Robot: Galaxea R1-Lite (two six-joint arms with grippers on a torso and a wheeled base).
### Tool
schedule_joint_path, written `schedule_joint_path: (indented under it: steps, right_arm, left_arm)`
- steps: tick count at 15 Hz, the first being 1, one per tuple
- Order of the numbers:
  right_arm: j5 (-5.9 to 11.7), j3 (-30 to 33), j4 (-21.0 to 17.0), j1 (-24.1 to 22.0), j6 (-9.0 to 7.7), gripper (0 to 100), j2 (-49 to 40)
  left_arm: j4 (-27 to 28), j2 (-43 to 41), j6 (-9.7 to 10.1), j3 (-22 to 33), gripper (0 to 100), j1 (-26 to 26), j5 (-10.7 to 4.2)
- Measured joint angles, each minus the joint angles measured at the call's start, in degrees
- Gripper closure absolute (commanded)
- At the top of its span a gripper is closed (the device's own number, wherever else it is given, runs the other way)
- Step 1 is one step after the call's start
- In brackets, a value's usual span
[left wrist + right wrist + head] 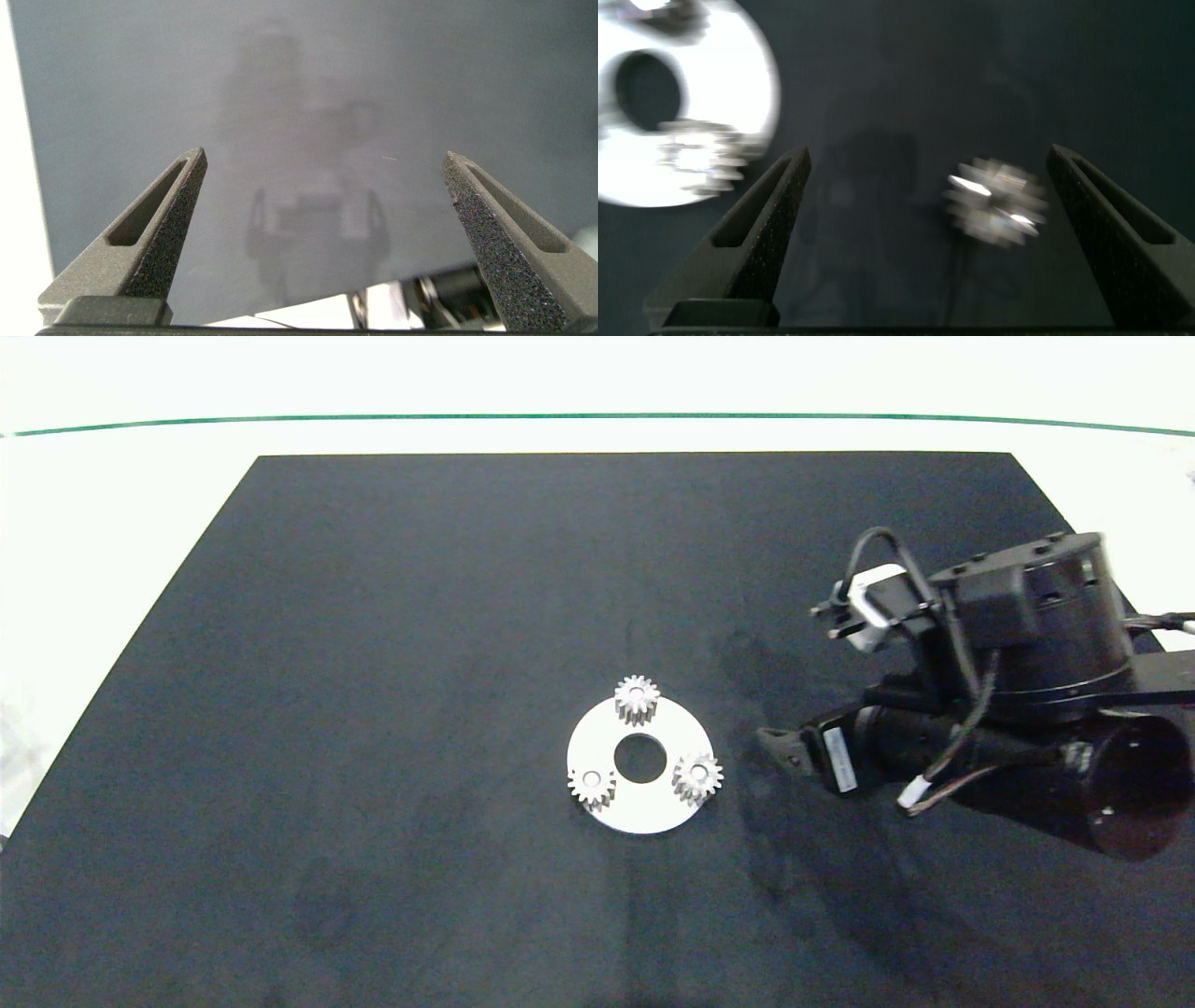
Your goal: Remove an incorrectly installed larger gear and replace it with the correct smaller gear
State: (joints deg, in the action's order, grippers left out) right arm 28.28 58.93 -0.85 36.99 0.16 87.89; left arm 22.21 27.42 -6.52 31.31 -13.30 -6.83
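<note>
Seemingly nearly done: we see the smaller gear (697,777) seated on the plate (644,814) mid-counter. The larger gear (994,201) probably lies loose toward the right edge, between the wide-open, empty right claw (929,154). Left claw (323,157) open, idle.

The mat (373,709) looks matt black, faintly scuffed lower centre. The disc (597,733) at centre is pale and smooth; its three gears (637,698) are bright, toothed metal. The right gripper (929,233) has fingers (771,224) of grainy, rough grey plastic, as has the left gripper (327,233). The arm (1027,644) at right is dark, slightly glossy.
</note>
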Motion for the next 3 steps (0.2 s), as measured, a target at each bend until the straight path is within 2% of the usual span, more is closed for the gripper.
schedule_joint_path:
  steps: [2, 3]
  right_arm:
    - [2.72, -4.2, 0.0, -3.2, -0.51, 0, -7.4]
    - [4.29, -6.3, -0.2, -4.5, -1.30, 0, -11.3]
  left_arm:
    - [0.1, -2.5, -0.15, -0.4, 0, 6.5, -0.04]
    - [0.5, -4.0, -0.33, -0.8, 0, 9.0, -0.06]
